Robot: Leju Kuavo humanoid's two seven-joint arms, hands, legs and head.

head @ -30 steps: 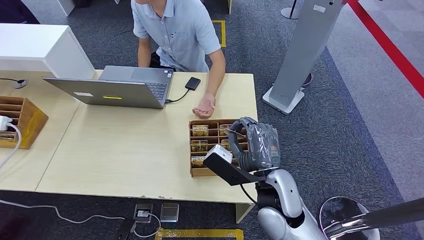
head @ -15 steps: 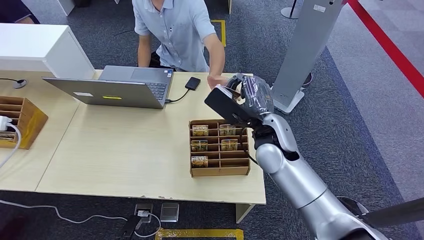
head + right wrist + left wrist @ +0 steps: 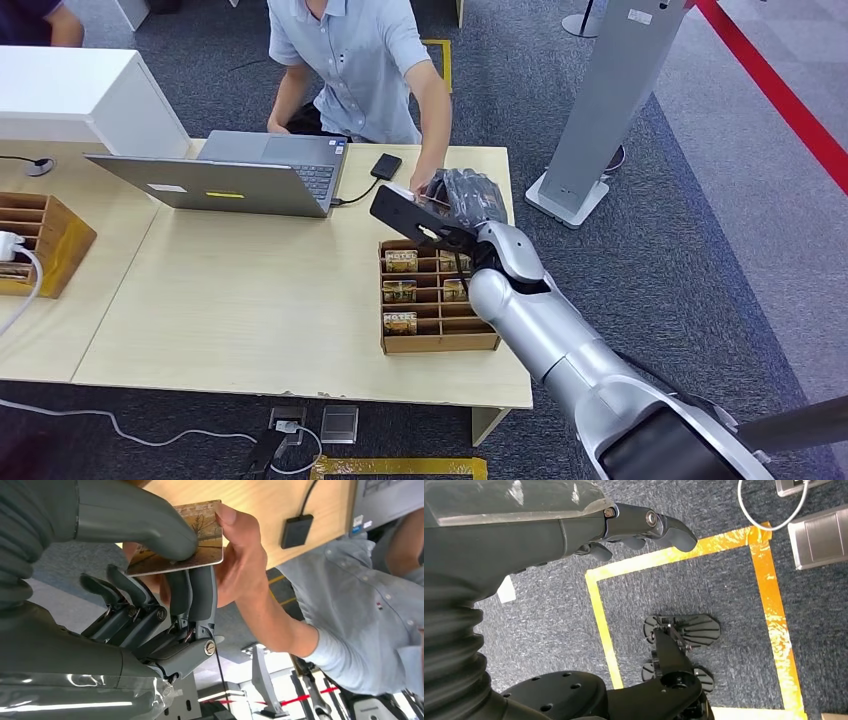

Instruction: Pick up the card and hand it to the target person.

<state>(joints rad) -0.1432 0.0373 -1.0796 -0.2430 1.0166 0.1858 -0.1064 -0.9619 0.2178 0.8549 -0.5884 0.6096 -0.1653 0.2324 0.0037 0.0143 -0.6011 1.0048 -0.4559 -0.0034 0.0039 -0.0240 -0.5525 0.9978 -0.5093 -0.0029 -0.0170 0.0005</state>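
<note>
Grey carpet surrounds a pale wooden surface (image 3: 250,290) where a person in a light blue shirt (image 3: 350,60) sits at the far side. At the far right of that surface, the card (image 3: 182,540) is pinched between the thumb and fingers of the right robot hand (image 3: 462,200), while the person's hand (image 3: 240,555) already touches the card's edge. Picking up is done and the arm is stretched to the person; what seems left is for the robot hand to let go. The left robot hand (image 3: 639,527) hangs over the floor with fingers loosely curled, holding nothing. Cards in the wooden tray (image 3: 440,342) near the arm read "HOTEL"; the held card shows a tree picture, its writing unreadable. A laptop (image 3: 230,175) stands further left.
</note>
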